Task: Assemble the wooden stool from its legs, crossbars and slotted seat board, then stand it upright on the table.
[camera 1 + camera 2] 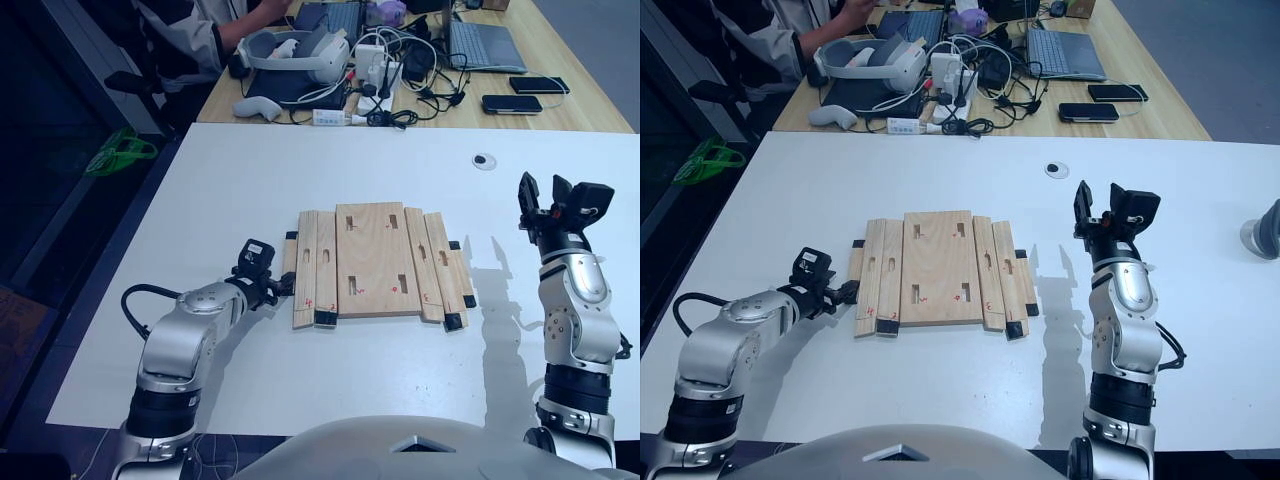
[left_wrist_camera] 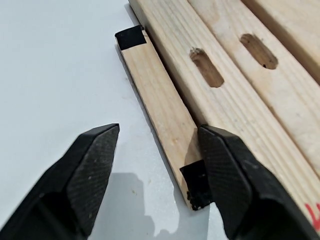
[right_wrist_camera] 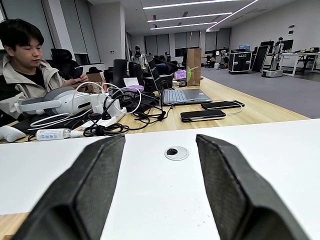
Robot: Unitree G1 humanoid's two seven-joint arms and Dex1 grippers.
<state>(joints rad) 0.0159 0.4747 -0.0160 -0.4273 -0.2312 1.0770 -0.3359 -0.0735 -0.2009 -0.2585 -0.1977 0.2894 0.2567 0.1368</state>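
Parts are laid out flat on the white table (image 1: 200,200), so let's count them: one seat board (image 1: 375,262) dead centre, with four slots (image 1: 350,222) cut in it. Four slotted legs flank it, lying side by side and packed close: one leg (image 1: 306,265) and a second leg (image 1: 327,265) on the robot's left of the board, a third leg (image 1: 417,260) and a fourth leg (image 1: 438,262) on its right. On the outer edges there are two thin black-tipped bars, one crossbar (image 1: 289,258) on the far left and the other crossbar (image 1: 461,272) on the far right. The left gripper (image 2: 159,131) is low on the table at the near end of the left bar, jaws spread and straddling it: one finger (image 2: 90,170) sits out over bare table, the other finger (image 2: 235,175) is right at the bar's black tip, though I can't tell if it makes contact. Nothing is pinched. Over on the right, the right gripper (image 1: 545,195) is raised and pointing forward, well clear of the wood, with its two fingers (image 3: 80,200) wide apart and nothing between them. Beyond it on the table is one small round grommet (image 1: 485,160), and on the wooden desk (image 1: 560,60) behind lie two phones (image 1: 538,85).
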